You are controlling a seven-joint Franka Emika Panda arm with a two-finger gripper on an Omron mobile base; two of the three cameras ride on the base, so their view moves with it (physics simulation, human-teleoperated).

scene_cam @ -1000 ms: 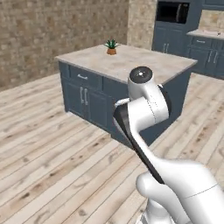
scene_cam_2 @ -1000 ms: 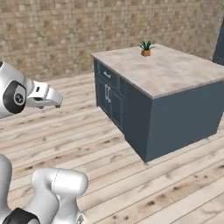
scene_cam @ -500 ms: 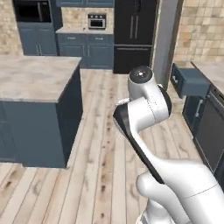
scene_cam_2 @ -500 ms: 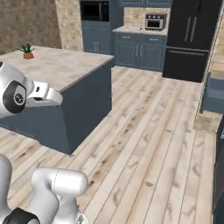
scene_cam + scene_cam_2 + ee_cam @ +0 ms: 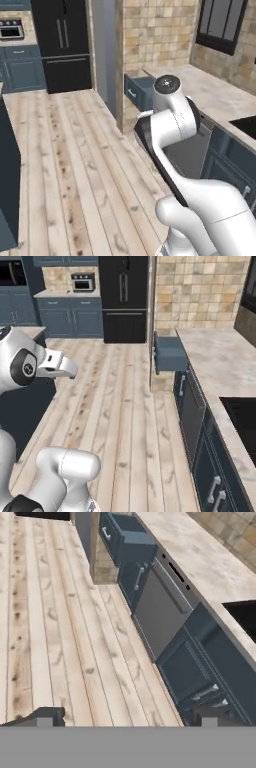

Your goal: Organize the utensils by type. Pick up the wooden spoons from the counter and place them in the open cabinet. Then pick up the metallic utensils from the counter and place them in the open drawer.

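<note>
I have the gripper (image 5: pixel 125 719) hanging over the plank floor (image 5: pixel 60 637), jaws spread wide with nothing between them; its two dark fingertips (image 5: pixel 45 717) rise at the bottom of the hand view. I take the open drawer (image 5: pixel 170 353) as my landmark. Nearer to me than the drawer, along the same cabinet run, I count one flat grey appliance front (image 5: pixel 160 612) and, nearer still, slate-blue cabinet fronts with two short silver handles (image 5: pixel 205 693) that I can make out. Just below the drawer sits one blue door with one vertical silver handle (image 5: pixel 139 576). The drawer itself is pulled out from the far end of the counter (image 5: pixel 220 363), one slate-blue box with one short silver bar handle (image 5: pixel 131 93) on its front panel. Above and beside the drawer the beige marbled counter runs back toward me, with one dark recess (image 5: pixel 242 416) set into it. I can see none of the utensils on the stretch of counter in view. Behind the drawer stands one tan tile wall (image 5: pixel 197 291), and beyond that one black refrigerator (image 5: pixel 125 298) and one wall oven (image 5: pixel 83 282)
</note>
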